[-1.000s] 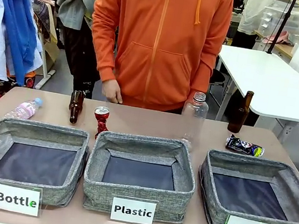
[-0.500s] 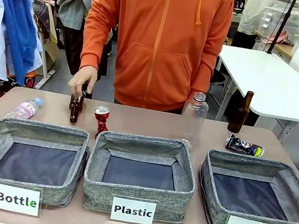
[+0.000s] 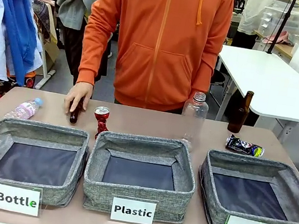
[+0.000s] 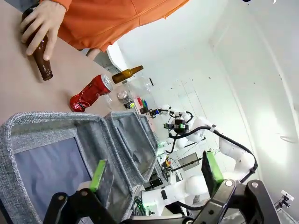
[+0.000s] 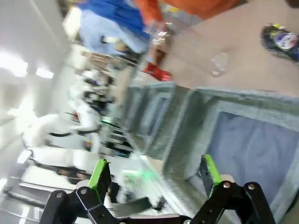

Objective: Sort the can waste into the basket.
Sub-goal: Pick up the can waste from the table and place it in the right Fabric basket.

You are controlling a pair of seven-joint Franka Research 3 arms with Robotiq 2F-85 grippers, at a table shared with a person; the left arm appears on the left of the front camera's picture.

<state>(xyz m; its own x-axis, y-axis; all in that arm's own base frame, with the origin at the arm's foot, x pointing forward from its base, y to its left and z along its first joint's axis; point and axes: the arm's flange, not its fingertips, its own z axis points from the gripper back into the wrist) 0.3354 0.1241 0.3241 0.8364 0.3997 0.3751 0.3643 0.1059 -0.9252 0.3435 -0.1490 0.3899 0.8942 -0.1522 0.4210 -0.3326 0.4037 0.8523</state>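
At the far side of the surface (image 3: 136, 122), behind a row of three grey bins, the two pieces of can waste lie well apart. The crushed red can (image 3: 101, 120) stands upright just behind the far left corner of the bin marked "Plastic" (image 3: 143, 145). A person's hand (image 3: 79, 94) is on a brown bottle (image 3: 74, 114) just beside it. The dark can (image 3: 244, 146) lies on its side just behind the far rim of the basket (image 3: 255, 160) labelled "Can", near a second brown bottle (image 3: 241, 111) and right of a tall clear plastic bottle (image 3: 193, 118). The basket holds nothing so far.

The left gripper (image 4: 154, 170) hangs over the bin at the left end with its jaws spread wide and nothing between them. The right gripper (image 5: 155, 171) hovers above the near edge of the basket, its jaws likewise apart and empty.

Both cans are probably light, thin-walled and easy to dent, which does no harm to waste. The dark one looks the nearer job for the right arm. Lying down it may roll, so a hold from above across its round body, mid-length, seems safest. The red one is shiny, creased and narrow at the waist. It could tip at a nudge, so the jaws would best close on that pinched middle. The person's hand calls for care there.
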